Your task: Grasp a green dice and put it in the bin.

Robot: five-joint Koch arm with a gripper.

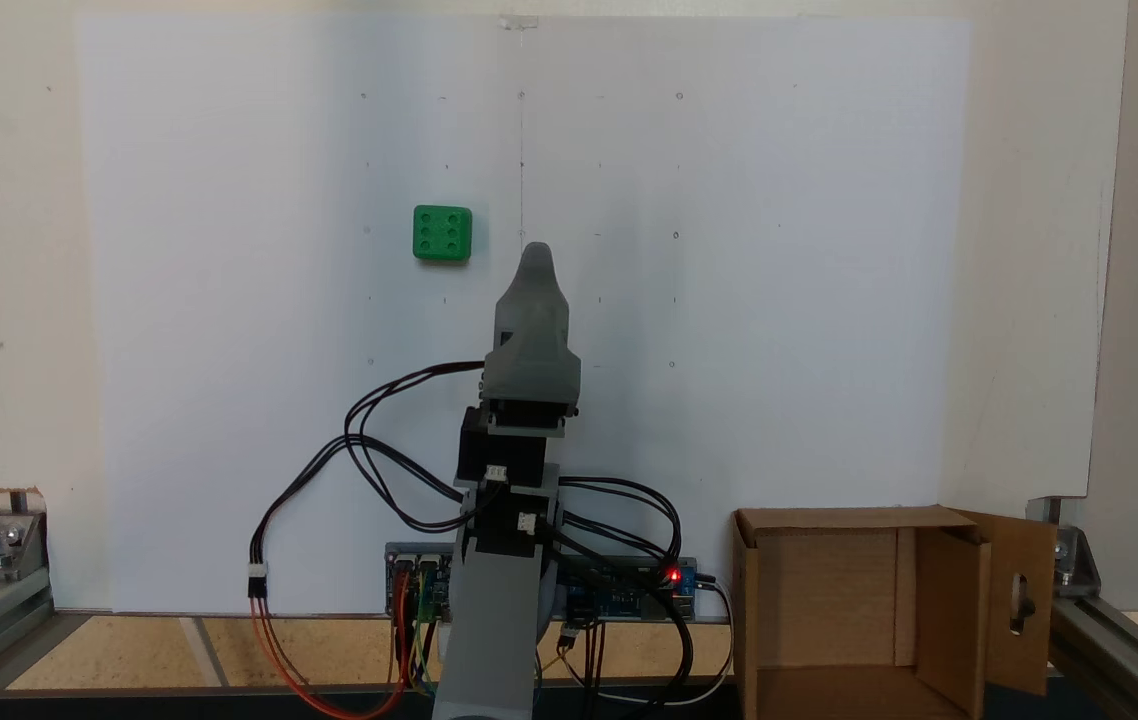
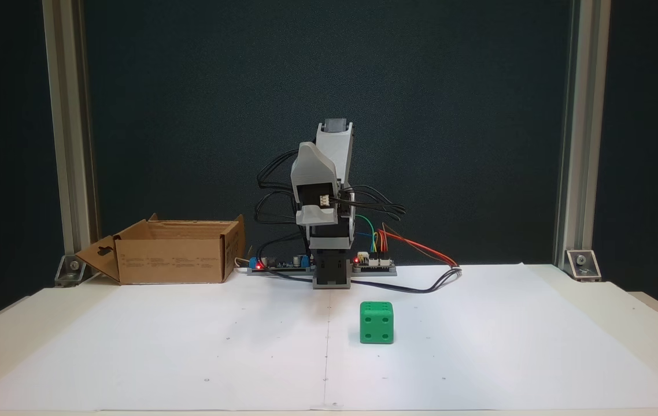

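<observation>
While the arm is folded, the green dice [image 1: 442,233] lies ungrasped.
The gripper [image 1: 536,252] holds nothing; its opening cannot be told. It should be opened wide and centred squarely above before descent.

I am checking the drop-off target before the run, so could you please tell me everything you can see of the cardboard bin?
The bin is a brown corrugated cardboard box, open at the top, and nothing shows inside it. Its flaps are folded outward; one flap has a slot-shaped cutout, and it also shows in the other fixed view. Small printed text runs along its long side wall. It sits upright on the table surface beside the arm's base and electronics board, apart from the green dice. No gripper touches it.
</observation>
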